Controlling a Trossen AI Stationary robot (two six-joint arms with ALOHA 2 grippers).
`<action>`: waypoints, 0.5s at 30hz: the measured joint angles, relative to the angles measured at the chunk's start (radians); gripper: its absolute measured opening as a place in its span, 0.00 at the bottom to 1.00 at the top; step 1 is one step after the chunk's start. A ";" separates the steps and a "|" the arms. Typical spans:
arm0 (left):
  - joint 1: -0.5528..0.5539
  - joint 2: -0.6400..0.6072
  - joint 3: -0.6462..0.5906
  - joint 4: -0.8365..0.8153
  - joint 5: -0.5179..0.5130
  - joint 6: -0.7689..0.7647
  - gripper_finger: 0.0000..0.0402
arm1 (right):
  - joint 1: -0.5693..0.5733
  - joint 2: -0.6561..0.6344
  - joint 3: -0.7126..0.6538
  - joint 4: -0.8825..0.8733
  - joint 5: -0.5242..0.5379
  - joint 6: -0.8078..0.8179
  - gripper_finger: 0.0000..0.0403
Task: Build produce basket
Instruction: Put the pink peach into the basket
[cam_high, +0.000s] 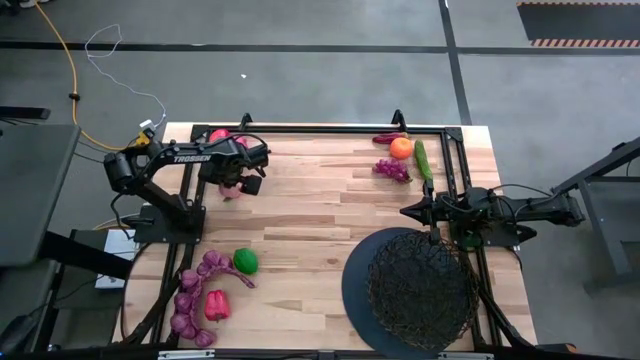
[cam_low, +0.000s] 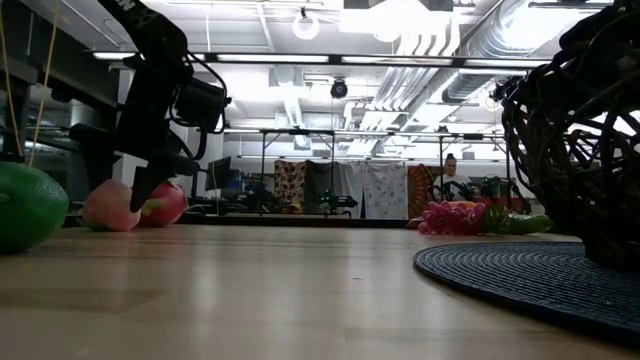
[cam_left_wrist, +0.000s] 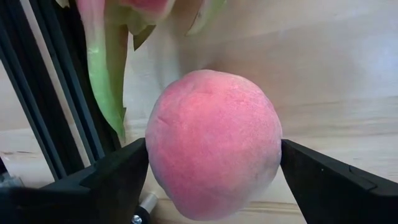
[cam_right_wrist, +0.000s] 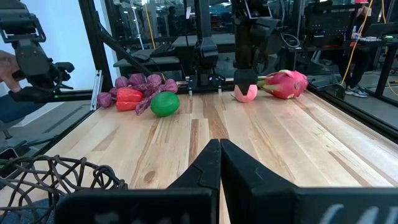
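A pink peach (cam_left_wrist: 211, 143) rests on the wooden table near its far left corner, beside the pink dragon fruit (cam_right_wrist: 283, 84). My left gripper (cam_high: 232, 186) points steeply down over the peach, open, with one finger on each side of it. The round black wire basket (cam_high: 420, 290) stands on its dark disc base (cam_high: 355, 280) at the near right. My right gripper (cam_right_wrist: 220, 146) is shut and level, above the basket's far rim, touching nothing. My left gripper comes at the peach from above, its two fingers (cam_left_wrist: 118, 180) flanking the peach's widest part (cam_left_wrist: 155, 155). The peach sits on the table. Whether the fingers touch it, I cannot tell.
At the near left lie a green ball (cam_high: 245, 261), purple onions (cam_high: 190, 290) and a red pepper (cam_high: 216, 305). At the far right lie an orange (cam_high: 401, 148), a cucumber (cam_high: 423, 160) and grapes (cam_high: 392, 169). Black frame rails (cam_high: 330, 130) border the table.
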 joint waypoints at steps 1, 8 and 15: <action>0.000 0.000 0.000 0.000 0.002 0.002 0.85 | 0.000 0.000 0.000 0.000 0.000 0.000 0.00; 0.000 0.001 0.000 -0.001 0.017 0.010 0.77 | 0.000 0.000 0.000 0.000 0.000 0.000 0.00; 0.000 -0.033 -0.003 0.008 0.037 0.040 0.71 | 0.000 0.000 0.000 0.000 0.000 0.000 0.00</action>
